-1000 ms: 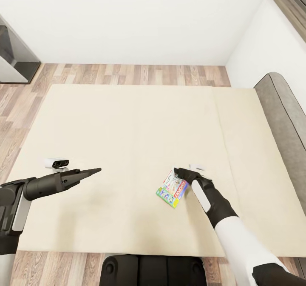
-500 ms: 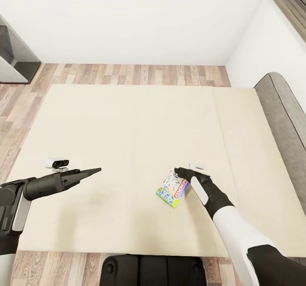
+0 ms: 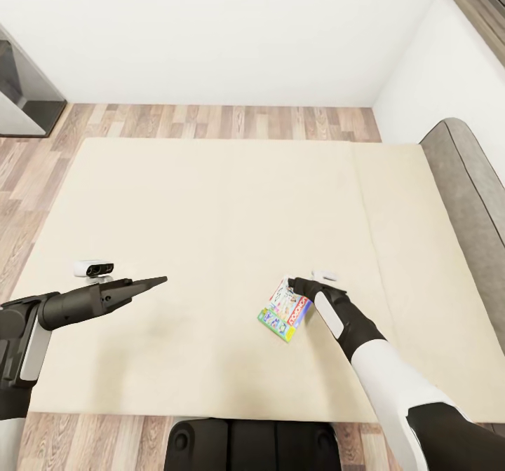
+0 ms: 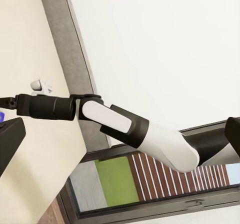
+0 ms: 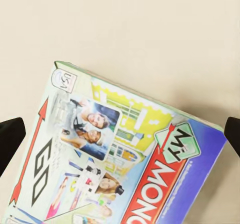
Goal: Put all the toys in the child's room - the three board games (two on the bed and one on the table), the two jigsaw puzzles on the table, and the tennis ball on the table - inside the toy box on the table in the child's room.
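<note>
right hand (image 3: 298, 291) edged back | open over Monopoly box (image 3: 284, 310) | left hand (image 3: 153, 282) open

- Right arm (image 3: 393, 380): white shell forearm, black wrist w/ white oval panel
- Left arm (image 3: 77, 303): black cylinder, tapering fingers; grey-white panel
- Base (image 3: 252, 446): black

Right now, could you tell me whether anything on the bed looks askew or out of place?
Only the Monopoly box stands out: it lies skewed to the beige mattress's edges, alone near the front. The right gripper hangs at its far edge, fingers spread wide across it in the wrist view. No damage shows.
</note>
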### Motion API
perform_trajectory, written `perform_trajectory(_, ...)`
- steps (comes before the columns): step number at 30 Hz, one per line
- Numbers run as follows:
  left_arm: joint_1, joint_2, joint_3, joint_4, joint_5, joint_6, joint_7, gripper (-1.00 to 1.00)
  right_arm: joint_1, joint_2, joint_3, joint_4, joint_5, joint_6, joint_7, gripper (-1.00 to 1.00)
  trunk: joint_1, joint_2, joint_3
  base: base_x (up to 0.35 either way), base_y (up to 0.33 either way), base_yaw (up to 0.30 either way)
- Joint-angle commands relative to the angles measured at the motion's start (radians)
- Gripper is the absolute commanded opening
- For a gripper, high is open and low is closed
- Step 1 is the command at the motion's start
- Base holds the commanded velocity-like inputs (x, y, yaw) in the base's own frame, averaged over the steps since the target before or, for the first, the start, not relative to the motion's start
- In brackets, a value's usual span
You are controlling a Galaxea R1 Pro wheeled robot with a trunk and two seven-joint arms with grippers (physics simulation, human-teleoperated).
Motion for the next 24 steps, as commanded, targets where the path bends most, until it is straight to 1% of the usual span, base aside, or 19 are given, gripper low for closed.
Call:
perform_trajectory(1, 0.0, 0.0, 0.0, 0.0, -0.001, 0.011, -0.004, 1.0, 0.0, -0.001, 0.005, 0.0, -0.011, 0.001, -0.01, 1.0, 0.0, -0.001, -0.002, 0.0, 0.0, 0.0)
perform_trajectory(24, 0.0, 0.0, 0.0, 0.0, -0.001, 0.01, -0.004, 1.0, 0.0, -0.001, 0.005, 0.008, -0.011, -0.008, -0.01, 1.0, 0.0, -0.001, -0.033, 0.0, 0.0, 0.0)
